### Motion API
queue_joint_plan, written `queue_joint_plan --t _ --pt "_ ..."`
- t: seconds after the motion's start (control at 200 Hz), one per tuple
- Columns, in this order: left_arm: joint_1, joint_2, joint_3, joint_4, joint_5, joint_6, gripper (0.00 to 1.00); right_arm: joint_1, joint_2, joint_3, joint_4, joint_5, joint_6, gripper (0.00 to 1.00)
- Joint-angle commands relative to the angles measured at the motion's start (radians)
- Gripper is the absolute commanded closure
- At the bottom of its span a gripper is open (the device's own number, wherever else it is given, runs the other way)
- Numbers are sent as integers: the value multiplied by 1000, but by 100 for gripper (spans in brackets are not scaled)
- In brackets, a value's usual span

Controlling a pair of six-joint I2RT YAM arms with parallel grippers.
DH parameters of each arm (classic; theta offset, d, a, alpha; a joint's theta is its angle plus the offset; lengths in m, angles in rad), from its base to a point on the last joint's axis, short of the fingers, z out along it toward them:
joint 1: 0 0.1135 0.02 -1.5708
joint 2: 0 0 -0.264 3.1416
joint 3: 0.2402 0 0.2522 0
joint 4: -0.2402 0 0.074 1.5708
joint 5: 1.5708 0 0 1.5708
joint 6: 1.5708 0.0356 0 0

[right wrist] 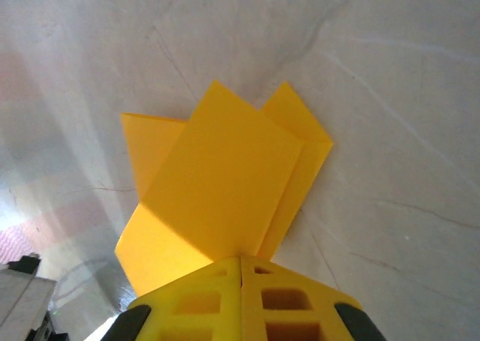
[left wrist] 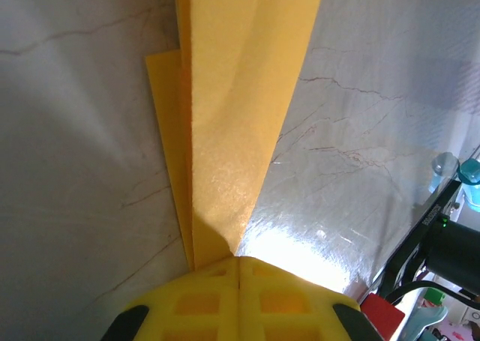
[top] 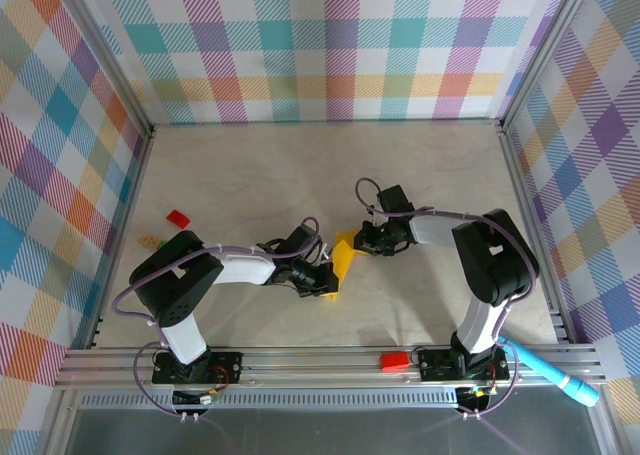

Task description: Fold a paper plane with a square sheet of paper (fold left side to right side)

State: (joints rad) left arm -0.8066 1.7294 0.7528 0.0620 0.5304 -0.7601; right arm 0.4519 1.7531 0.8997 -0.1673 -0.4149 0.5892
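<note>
- Gripping the yellow-orange paper [top: 343, 263] from both ends, my two arms meet near the middle of the counter [top: 420, 175].
- My left pincer [top: 325, 278] is clamped shut on the paper's near end; its wrist camera shows folded layers running away from the closed fingers [left wrist: 202, 303].
- My right pincer [top: 360, 240] is pinched shut on the far end, with layered flaps fanning out.
- A red block [top: 178, 216] lies well apart at left; a second red block [top: 394, 359] and a light blue pen [top: 555, 373] sit by the near rail.
</note>
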Motion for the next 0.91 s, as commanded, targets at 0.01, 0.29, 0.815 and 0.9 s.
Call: queue_joint_plan --t 0.01,0.29,0.815,0.9 --pt "-22 0 16 -85 -28 -14 94 -9 -123 -14 -47 31 -13 96" --pt "-11 -113 106 -27 -56 49 79 -16 -267 -13 -243 115 -36 70" --pt "138 -524 -122 -150 -421 116 56 234 -72 262 -513 378 6 23" --pt "157 -543 -125 -170 -431 122 55 272 4 336 -550 430 1 23"
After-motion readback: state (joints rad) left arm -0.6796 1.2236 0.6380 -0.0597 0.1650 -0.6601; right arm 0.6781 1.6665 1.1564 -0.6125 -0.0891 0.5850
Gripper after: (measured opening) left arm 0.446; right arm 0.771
